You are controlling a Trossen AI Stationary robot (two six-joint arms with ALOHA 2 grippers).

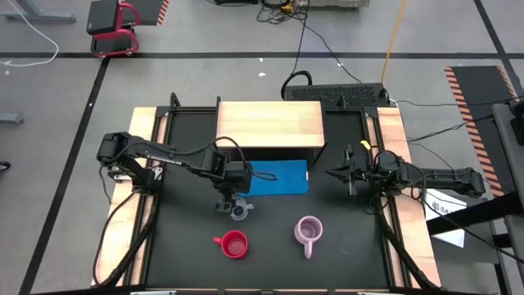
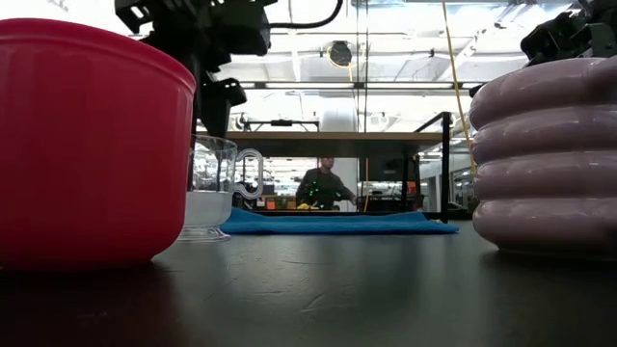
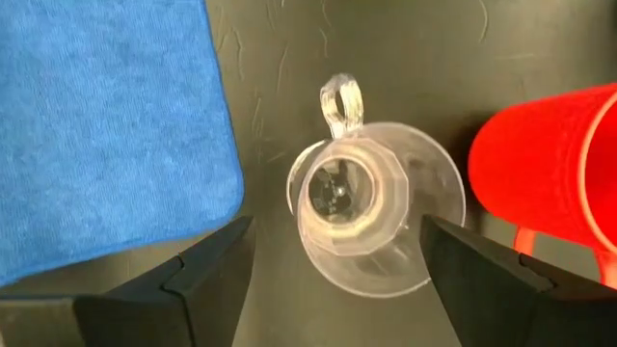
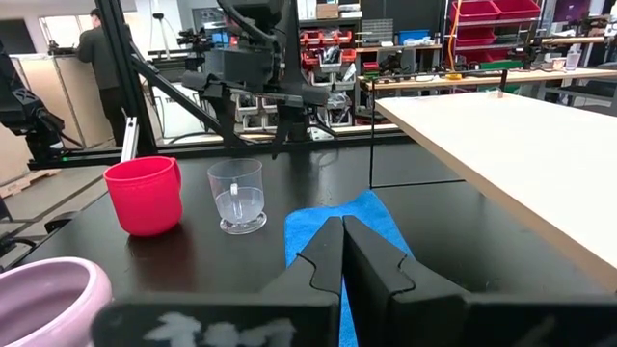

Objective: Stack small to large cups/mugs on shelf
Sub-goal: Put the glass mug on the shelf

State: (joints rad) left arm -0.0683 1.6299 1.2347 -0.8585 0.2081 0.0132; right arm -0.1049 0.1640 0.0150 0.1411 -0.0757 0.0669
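Note:
A small clear glass cup (image 3: 364, 205) stands upright on the black table, also in the high view (image 1: 238, 211). My left gripper (image 3: 337, 260) is open right above it, one finger on either side of the cup, touching nothing. A red mug (image 1: 235, 244) and a ribbed lilac mug (image 1: 309, 231) stand nearer the table's front edge. The wooden shelf (image 1: 268, 124) stands at the far middle. My right gripper (image 1: 337, 173) is shut and empty at the table's right side.
A blue mat (image 1: 278, 178) lies flat on the table in front of the shelf, just beside the glass cup. The red mug (image 3: 545, 169) stands close to the glass cup on its near side. A person (image 2: 325, 185) shows in the room behind.

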